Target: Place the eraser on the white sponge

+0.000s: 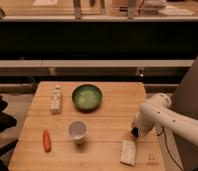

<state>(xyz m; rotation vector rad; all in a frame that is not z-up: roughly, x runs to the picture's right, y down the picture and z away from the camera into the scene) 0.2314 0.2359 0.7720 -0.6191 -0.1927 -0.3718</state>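
where the white arm bends down at the right side of the wooden worktop (107, 107), a small dark shape at its tip looks like the flat black rectangular eraser (135, 132), sitting right at the hand (136, 131); whether the hand grips it i cannot tell. just below and slightly left lies the off-white speckled rectangular sponge (128, 152), close by the hand. further left stands a white cup (77, 130), with an orange carrot (46, 140) beyond it. behind them sit a green bowl (87, 96) and a white labelled bottle (55, 99).
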